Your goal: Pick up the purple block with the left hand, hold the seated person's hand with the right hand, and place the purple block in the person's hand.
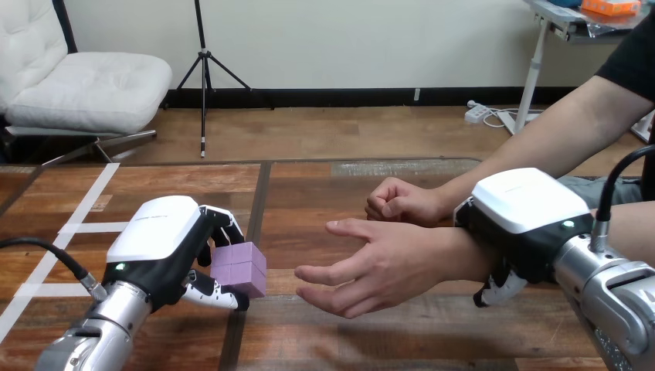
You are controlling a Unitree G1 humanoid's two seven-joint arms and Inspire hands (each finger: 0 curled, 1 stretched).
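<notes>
Two of our hands are working: at the left, our left hand [166, 255] is gripping the purple block [241, 268] between curled fingers and thumb over the table [309, 193]. Near it, the person's open hand [371, 267] is held out, and our right hand [525, 224] is wrapping around the person's wrist [462, 255].

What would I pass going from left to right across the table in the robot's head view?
White-and-black left robot hand → purple cube-shaped block in its fingers → person's open hand → white-and-black right robot hand gripping the person's wrist.
</notes>
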